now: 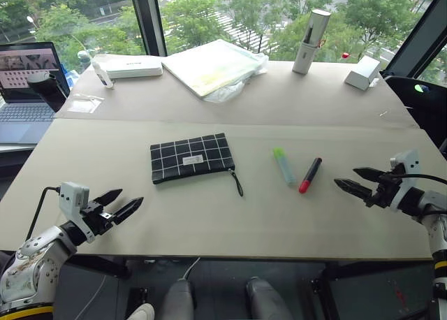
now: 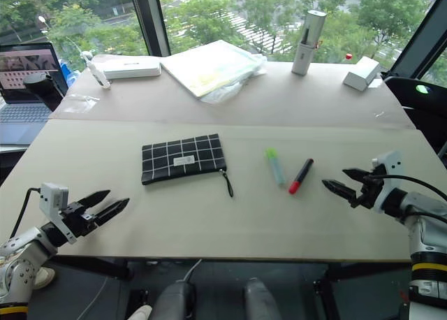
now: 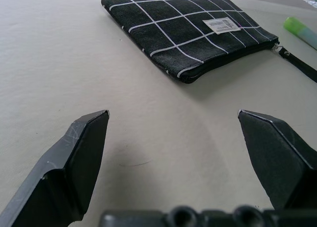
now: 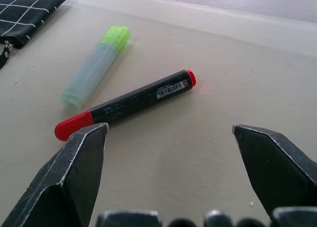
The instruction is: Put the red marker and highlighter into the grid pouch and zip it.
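The grid pouch (image 1: pixel 191 157) lies flat on the table's middle, zipper cord (image 1: pixel 237 182) trailing toward the pens. To its right lie the highlighter (image 1: pixel 283 165), pale with a green cap, and the red marker (image 1: pixel 310 175), black with a red cap. My left gripper (image 1: pixel 120 202) hovers open near the front left edge, pointing at the pouch (image 3: pixel 188 33), nothing between its fingers. On the right, my right gripper (image 1: pixel 357 181) is open and empty, a short way from the red marker (image 4: pixel 126 103) and highlighter (image 4: pixel 96 66).
At the back of the table (image 1: pixel 209 222) lie a plastic-wrapped flat pad (image 1: pixel 213 66), a white box (image 1: pixel 133 67), a tall white cylinder (image 1: pixel 311 42) and a small white block (image 1: pixel 363 73). A laptop (image 1: pixel 26 89) stands beyond the left edge.
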`<action>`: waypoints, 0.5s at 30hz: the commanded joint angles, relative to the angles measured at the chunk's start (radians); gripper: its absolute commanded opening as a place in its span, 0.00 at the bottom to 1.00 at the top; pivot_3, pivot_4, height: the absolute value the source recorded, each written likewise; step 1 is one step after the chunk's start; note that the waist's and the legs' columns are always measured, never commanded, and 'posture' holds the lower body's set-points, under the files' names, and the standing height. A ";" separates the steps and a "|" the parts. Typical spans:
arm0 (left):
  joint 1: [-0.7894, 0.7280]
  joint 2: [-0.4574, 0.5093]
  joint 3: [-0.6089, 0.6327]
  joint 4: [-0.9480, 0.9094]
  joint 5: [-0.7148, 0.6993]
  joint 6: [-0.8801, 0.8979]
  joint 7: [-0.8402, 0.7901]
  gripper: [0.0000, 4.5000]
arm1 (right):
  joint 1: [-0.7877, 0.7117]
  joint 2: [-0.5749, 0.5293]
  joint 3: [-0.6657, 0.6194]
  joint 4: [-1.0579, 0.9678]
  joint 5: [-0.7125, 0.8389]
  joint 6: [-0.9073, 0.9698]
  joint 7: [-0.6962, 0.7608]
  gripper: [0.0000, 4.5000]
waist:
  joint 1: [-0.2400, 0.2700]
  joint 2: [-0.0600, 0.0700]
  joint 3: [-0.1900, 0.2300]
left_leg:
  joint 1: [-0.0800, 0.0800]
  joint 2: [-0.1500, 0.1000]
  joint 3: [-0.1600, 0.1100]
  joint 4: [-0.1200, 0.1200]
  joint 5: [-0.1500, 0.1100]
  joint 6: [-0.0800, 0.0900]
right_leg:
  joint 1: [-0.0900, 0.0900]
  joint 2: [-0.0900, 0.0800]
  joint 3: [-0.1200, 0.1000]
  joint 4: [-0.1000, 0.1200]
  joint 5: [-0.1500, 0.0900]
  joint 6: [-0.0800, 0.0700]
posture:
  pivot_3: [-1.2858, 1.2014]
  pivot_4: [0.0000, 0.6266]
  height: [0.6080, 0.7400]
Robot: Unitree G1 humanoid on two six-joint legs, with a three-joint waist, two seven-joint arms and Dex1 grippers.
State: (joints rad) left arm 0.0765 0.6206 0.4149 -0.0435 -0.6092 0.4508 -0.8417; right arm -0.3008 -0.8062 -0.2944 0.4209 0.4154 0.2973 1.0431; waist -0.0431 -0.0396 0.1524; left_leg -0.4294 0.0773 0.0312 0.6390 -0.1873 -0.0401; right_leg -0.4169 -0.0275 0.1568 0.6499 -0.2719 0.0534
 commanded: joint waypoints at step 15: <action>-0.119 0.127 -0.072 0.137 0.246 -0.451 -0.164 1.00 | -0.019 -0.020 -0.068 -0.096 0.112 0.089 0.041 0.37 | 0.001 0.000 0.000 | 0.000 0.000 0.000 0.000 0.000 0.000 | 0.000 0.000 0.000 0.000 0.000 0.000 | 0.52 0.24 1.00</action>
State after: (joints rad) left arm -0.0288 0.7272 0.3497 0.0864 -0.3914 0.0598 -0.9958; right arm -0.3169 -0.8052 -0.3325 0.3746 0.4961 0.3722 1.0698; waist -0.0419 -0.0395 0.1523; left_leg -0.4293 0.0772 0.0313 0.6390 -0.1873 -0.0401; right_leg -0.4166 -0.0275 0.1567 0.6498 -0.2719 0.0533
